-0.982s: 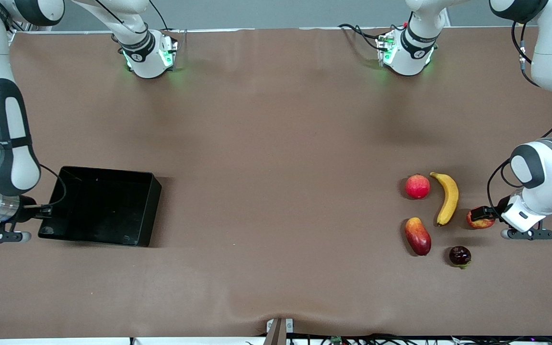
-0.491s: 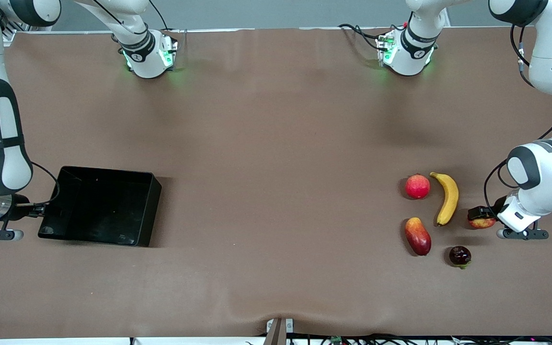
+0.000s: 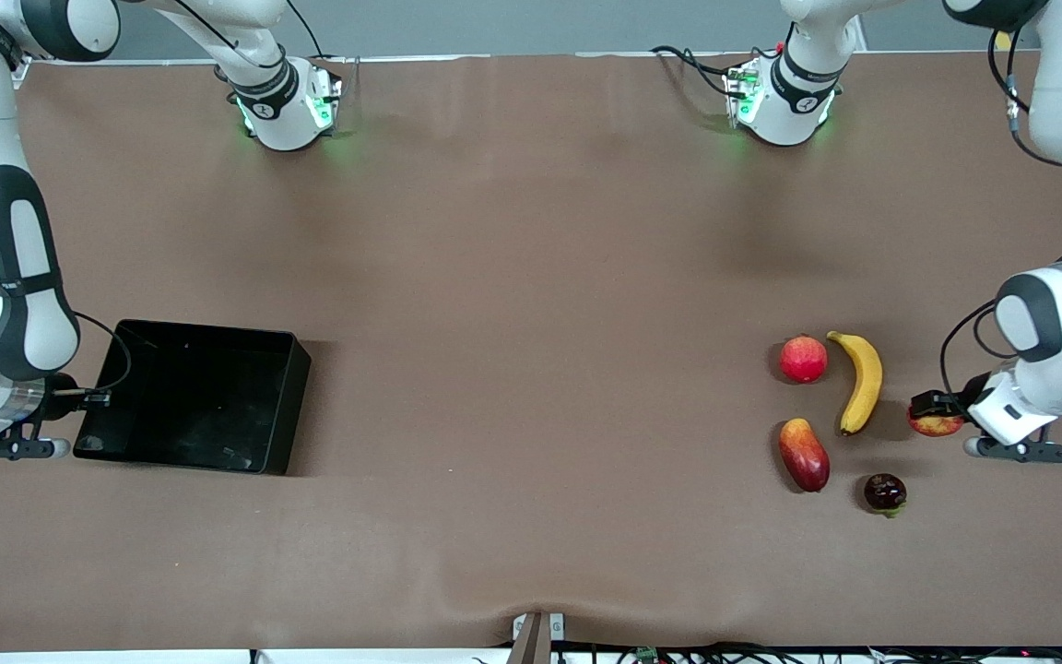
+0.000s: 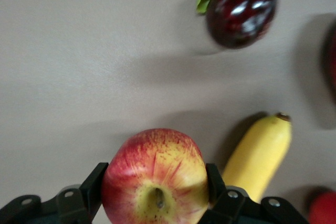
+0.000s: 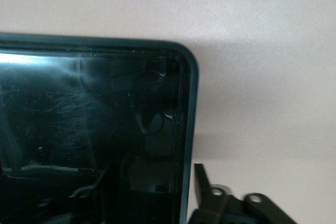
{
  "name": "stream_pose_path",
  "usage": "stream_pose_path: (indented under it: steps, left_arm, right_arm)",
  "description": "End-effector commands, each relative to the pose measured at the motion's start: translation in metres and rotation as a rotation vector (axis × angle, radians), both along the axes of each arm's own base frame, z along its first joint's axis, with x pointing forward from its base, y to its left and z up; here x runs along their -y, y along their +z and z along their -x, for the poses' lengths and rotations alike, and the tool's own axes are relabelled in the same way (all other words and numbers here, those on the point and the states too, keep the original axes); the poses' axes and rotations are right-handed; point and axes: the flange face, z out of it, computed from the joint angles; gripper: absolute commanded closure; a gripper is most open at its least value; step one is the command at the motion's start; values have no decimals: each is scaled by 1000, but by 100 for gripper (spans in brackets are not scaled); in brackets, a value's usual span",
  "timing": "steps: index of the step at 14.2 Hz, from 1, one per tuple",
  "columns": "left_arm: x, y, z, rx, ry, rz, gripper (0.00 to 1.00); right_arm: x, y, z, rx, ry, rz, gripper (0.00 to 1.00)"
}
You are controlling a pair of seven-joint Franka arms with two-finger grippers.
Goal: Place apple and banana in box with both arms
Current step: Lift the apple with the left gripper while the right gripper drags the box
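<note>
Gripping the apple (image 4: 155, 177), your left gripper (image 3: 935, 412) sat clenched on it just beside the banana (image 3: 860, 381); skin red, streaked yellow, stem dimple showing. Your right gripper (image 3: 79, 398) straddled the box (image 3: 282, 406) wall; whether it pinched, you could not tell. Brown cloth table (image 3: 531, 277), box black and glossy. Since earlier, the apple had shifted slightly toward the left arm's end.

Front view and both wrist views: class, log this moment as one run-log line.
left gripper: shut on apple, beside banana | right gripper: astride box wall | box: empty | banana: on table
</note>
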Motion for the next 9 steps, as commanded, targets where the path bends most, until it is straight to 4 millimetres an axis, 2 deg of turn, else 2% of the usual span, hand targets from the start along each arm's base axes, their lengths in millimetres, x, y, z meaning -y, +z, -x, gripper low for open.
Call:
stream_pose_path:
  steps: [1,4,8,9]
  left_arm:
    - [6,48,7,-1,20,-2,100]
    - [11,89,16,-19,85,-2,100]
    - [17,140,17,-88,165,7,100]
    - [18,147,17,-98,179,8,100]
  right_arm:
    - [1,3,0,2,10,-20,100]
    - [-6,13,-7,19,24,-15,100]
    - [-27,42,-17,37,99,-31,100]
    - [-36,63,-22,52,157,-45,100]
